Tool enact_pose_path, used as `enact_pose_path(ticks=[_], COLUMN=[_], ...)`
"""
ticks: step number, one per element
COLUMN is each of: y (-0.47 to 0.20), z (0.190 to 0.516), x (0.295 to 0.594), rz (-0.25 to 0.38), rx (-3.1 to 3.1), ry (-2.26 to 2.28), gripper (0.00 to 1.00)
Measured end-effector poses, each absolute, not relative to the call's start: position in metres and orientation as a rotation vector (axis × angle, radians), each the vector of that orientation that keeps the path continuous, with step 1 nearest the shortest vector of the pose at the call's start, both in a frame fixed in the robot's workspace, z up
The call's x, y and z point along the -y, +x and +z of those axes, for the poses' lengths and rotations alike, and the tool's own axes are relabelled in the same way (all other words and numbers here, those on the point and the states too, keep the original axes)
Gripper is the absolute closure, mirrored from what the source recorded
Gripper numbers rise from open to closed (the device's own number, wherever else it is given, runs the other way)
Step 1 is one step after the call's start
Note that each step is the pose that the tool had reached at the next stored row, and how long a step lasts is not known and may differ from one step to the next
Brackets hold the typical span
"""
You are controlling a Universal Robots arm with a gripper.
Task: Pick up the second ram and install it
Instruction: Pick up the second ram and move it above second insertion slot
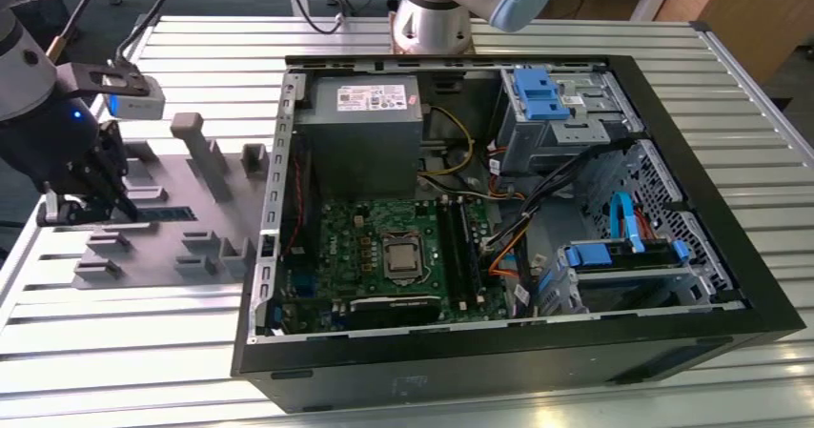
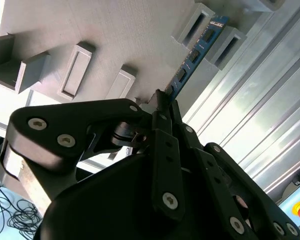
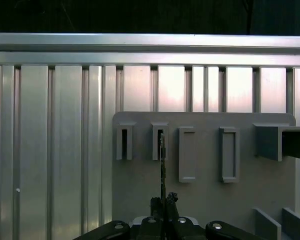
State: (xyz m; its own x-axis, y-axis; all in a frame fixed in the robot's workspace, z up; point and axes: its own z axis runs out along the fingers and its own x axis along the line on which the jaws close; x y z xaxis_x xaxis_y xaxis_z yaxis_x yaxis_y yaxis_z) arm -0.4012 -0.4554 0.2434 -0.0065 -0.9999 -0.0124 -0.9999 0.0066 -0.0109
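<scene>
Jaws: drawn close together, pinching one end of the second ram [image 2: 195, 52] between two slim black fingers [image 3: 171, 199].

Second ram: long, thin, flat board, blue-green with a row of dark square chips. It is held on edge above the fixture plate [image 1: 159, 242] and runs from the gripper [image 2: 162, 100] toward the exterior view's right. Its free end is above the slotted blocks [image 2: 227, 45]. In the first wrist view it appears edge-on as a thin dark line [image 3: 162, 165].

Gripper [image 1: 91, 209]: matte black linkage body with bright screw heads, set low over the left end of the plate in the exterior view, fingertips down at the stick.

Arm [image 1: 26, 75]: grey and black wrist section descending at the exterior view's far left. Its base [image 1: 433, 18] is mounted at the far edge of the table.

Fixture plate: flat, matte grey plastic carrying rectangular slotted blocks and upright posts.

Table [image 1: 128, 342]: ribbed aluminium slats, reflective.

Computer case [image 1: 509, 356]: open black tower lying on its side, right of the plate, holding a green motherboard [image 1: 381, 247], a grey box power supply [image 1: 362, 128] and blue plastic drive brackets [image 1: 547, 94].
</scene>
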Motion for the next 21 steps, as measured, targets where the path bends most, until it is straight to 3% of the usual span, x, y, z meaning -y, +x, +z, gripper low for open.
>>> enact_pose_path(ticks=[21], y=[-0.401], z=[0.256], x=[0.455], rz=[0.002], rx=[-2.217], ry=[-2.203], gripper=[0.86])
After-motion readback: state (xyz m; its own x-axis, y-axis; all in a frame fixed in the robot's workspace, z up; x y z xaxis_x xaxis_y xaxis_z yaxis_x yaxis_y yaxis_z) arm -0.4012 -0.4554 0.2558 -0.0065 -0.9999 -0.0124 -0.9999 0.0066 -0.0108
